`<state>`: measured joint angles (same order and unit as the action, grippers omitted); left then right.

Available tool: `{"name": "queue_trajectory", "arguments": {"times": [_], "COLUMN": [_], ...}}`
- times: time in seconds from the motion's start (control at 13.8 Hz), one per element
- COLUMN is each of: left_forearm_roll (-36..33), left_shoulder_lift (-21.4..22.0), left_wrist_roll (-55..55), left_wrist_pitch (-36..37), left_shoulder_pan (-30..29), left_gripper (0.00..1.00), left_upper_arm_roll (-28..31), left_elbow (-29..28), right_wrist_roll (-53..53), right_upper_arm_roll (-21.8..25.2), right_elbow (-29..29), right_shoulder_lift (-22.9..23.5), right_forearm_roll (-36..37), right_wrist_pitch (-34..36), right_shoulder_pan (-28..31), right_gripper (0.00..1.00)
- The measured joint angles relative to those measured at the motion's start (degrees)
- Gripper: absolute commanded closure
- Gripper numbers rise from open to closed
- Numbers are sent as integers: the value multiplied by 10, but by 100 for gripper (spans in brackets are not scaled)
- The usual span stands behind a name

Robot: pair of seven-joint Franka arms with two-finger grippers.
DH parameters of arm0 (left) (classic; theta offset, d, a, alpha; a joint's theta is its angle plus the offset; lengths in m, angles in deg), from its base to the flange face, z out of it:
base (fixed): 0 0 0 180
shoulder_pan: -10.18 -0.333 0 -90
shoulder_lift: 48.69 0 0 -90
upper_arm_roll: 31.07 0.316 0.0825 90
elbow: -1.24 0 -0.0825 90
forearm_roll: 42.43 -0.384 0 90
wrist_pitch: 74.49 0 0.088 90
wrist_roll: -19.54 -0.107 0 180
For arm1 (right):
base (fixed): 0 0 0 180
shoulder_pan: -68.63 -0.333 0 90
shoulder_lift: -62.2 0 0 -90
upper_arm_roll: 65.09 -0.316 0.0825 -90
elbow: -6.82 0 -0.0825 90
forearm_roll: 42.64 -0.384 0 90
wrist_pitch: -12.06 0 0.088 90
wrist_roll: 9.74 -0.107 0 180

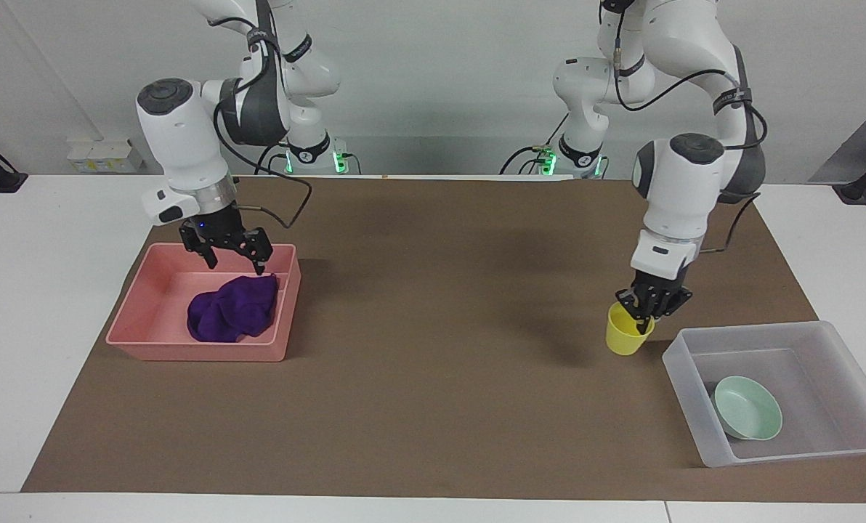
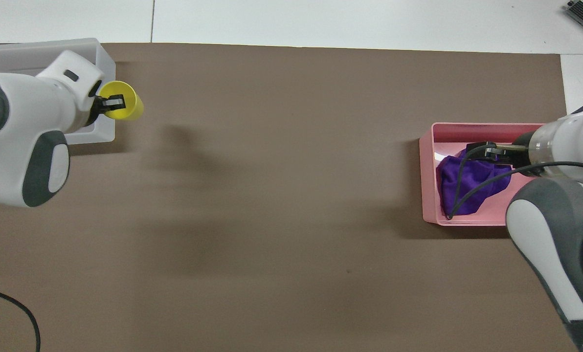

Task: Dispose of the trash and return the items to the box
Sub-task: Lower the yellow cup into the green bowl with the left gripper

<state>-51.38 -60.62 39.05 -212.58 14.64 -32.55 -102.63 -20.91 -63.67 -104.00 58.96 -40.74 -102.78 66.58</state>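
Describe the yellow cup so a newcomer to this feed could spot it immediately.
Start at the clear box at the left arm's end of the brown mat, with a mint-green bowl inside. Just beside the box's wall, over the mat, the left claw pinches the rim of the yellow cup. It is the only yellow thing here, and the only one held.
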Motion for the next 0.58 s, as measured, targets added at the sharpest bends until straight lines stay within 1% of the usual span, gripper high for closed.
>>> {"name": "queue_trajectory", "arguments": {"times": [0.14,0.29,0.58], "left_forearm_roll": [1,3,8], "left_shoulder_lift": [-27,-64,-162], "left_wrist_roll": [0,0,0], "left_wrist_pitch": [22,42,47], "left_shoulder_pan": [-39,-65,-100], "left_gripper": [100,100,100], "left_upper_arm_roll": [0,-1,-4], "left_elbow": [56,113,207], "right_wrist_roll": [-2,-2,6], "right_upper_arm_roll": [-1,0,8], "right_elbow": [44,91,170], "right_shoulder_lift": [-12,-17,-19], "right_forearm_roll": [0,0,0], "right_wrist_pitch": [66,127,242], "right_shoulder_pan": [0,0,3], "right_gripper": [0,0,0]}}
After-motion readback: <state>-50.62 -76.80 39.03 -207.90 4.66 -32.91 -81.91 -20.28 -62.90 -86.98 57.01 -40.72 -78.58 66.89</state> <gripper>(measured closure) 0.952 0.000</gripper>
